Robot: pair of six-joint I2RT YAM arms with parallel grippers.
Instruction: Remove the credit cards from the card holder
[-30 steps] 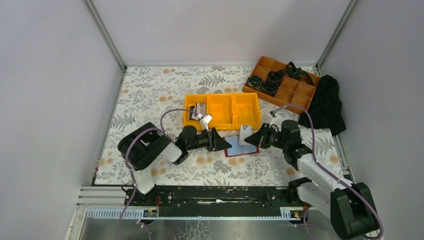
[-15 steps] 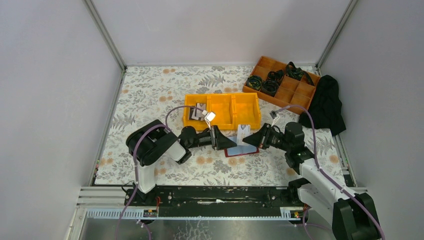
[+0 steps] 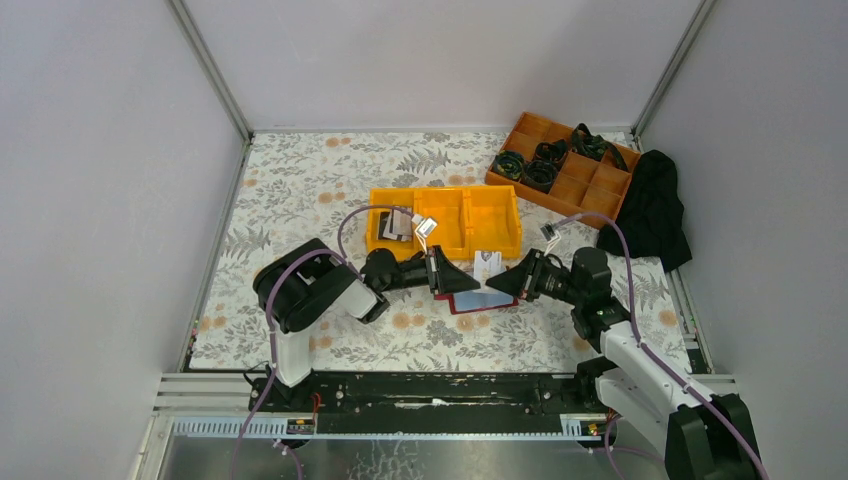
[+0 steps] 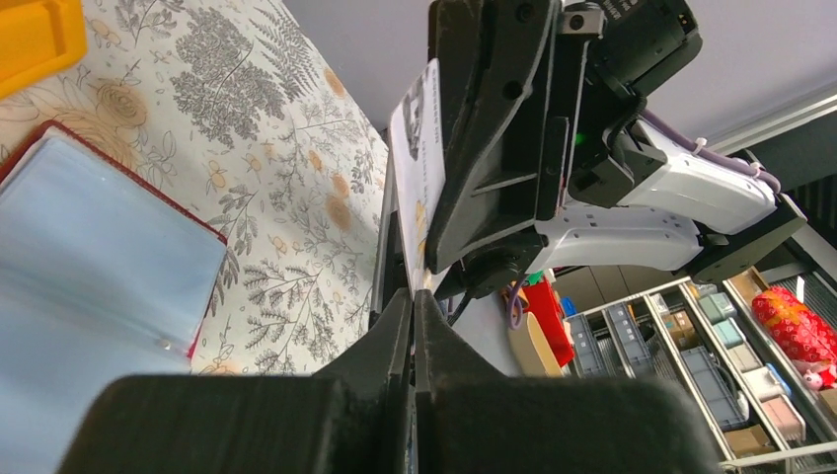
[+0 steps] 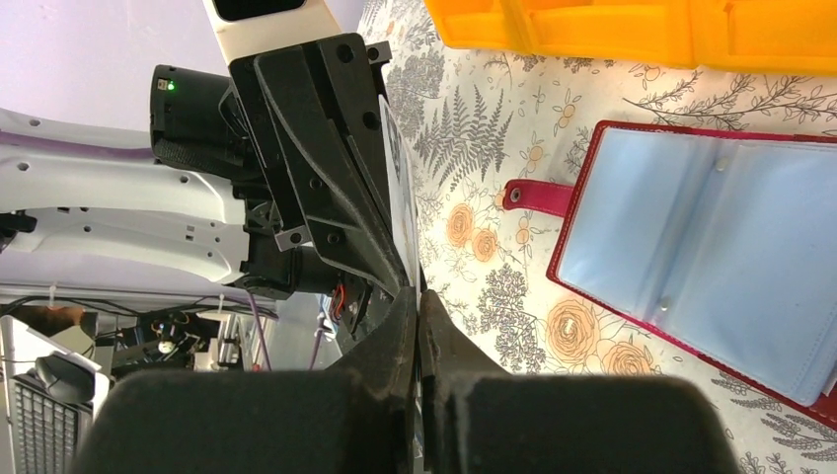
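Left gripper (image 3: 472, 284) and right gripper (image 3: 495, 286), two black two-finger claws, meet tip to tip at the centre of the overhead frame. Each is clamped thin on the same single grey-white plastic credit card (image 3: 487, 264), which is held between them with its face towards the overhead camera. In the left wrist view the printed card (image 4: 417, 168) runs down into the nearly closed left fingers (image 4: 395, 331). In the right wrist view it shows edge-on (image 5: 400, 197), entering the pressed-together right fingers (image 5: 439, 341).

One red folding card holder (image 3: 475, 302) lies open and flat on the floral cloth (image 3: 300, 180) just below the gripper tips. Its inside is glossy blue-grey sleeves with a red border and a small snap tab (image 5: 711, 257).

One yellow plastic bin (image 3: 490, 225) with three compartments sits just above the grippers. Its left compartment holds a few flat cards (image 3: 398, 224), black and grey-white; I cannot tell how many.

One orange divided tray (image 3: 585, 185) holding black coiled items sits at upper right, beside one crumpled black cloth (image 3: 650, 210).
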